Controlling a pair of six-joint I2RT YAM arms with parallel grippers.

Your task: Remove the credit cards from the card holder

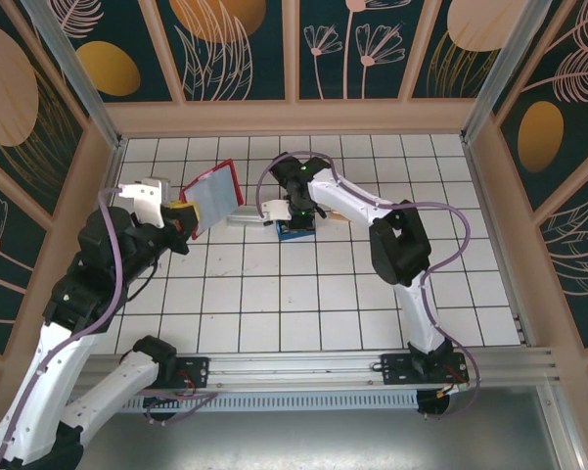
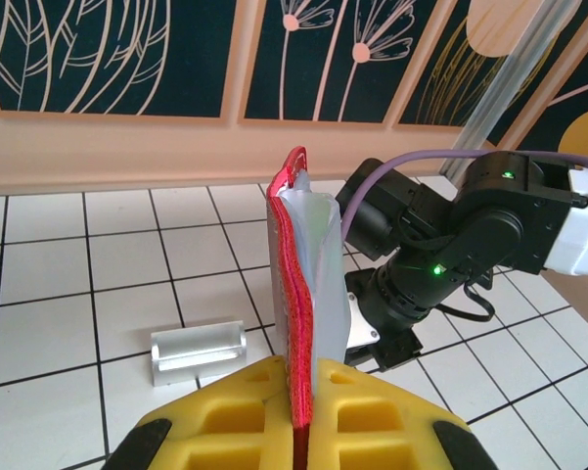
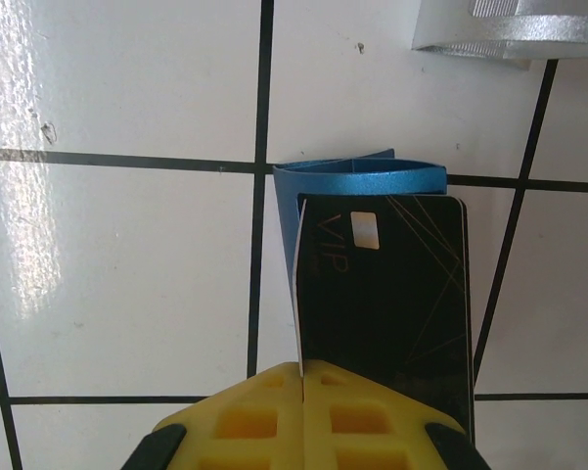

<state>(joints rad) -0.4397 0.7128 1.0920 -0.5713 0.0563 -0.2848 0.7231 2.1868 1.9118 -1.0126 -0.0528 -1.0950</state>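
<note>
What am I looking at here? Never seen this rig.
Two robot arms are bolted to a tiled table. One picture looks down from above; the other two come from a camera on each wrist. The left gripper is shut on a clear pouch with red edges, held up off the tiles. The right gripper is shut on a black card, right by a blue card holder. A hollow silver holder lies on the tiles.
</note>
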